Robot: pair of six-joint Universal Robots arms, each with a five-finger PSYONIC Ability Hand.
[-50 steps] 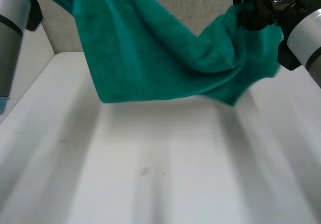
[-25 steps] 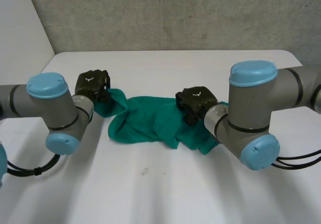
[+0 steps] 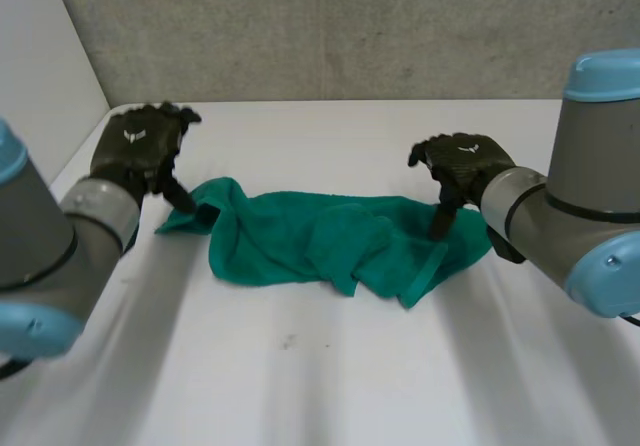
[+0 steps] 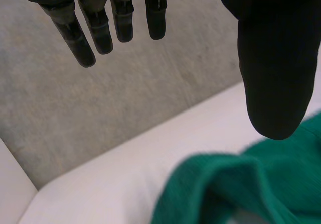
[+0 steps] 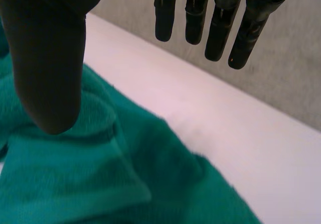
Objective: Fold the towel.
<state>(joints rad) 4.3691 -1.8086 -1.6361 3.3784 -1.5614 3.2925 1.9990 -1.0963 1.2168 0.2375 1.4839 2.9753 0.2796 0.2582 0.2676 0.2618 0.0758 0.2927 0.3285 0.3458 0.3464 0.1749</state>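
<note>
Plainly, left hand (image 3: 140, 151) and right hand (image 3: 465, 164) — fingers straight, empty — at crumpled towel's (image 3: 300, 241) ends.

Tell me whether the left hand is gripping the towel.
No, the left hand has straight fingers apart from its thumb, and the towel lies loose below them.

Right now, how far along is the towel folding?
Barely begun. Done: the towel lies on the table, but bunched and wrinkled. In hand: nothing; the left hand and right hand are open, one by each end. Left: flattening it, then every fold.
</note>
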